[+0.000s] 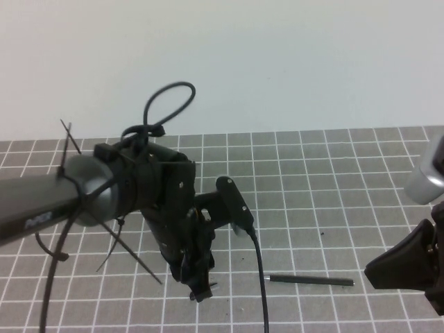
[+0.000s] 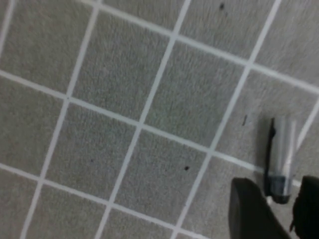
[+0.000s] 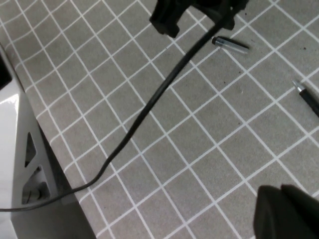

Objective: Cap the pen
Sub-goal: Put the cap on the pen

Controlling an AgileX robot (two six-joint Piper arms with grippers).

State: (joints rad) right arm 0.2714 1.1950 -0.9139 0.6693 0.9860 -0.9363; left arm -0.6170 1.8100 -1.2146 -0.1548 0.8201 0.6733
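- Pen (image 1: 310, 280): slim black stick, silver tip, flat on grid mat (image 1: 312, 180), uncapped.
- Cap (image 2: 280, 158): short, greyish clip, left of pen.
- Left gripper (image 1: 199, 291): fingers apart, above cap.
- Right gripper (image 1: 399, 267): closed, empty, just right of pen.

Tabletop (image 1: 333, 180): grey mat ruled in white grid squares | pen (image 1: 312, 280): black with silver tip | cap (image 2: 280, 158): silvery grey, dark clip along one side | cable (image 3: 149, 104): black | left hand (image 1: 200, 288): black | right hand (image 1: 406, 267): black | wall (image 1: 277, 55): pale, plain
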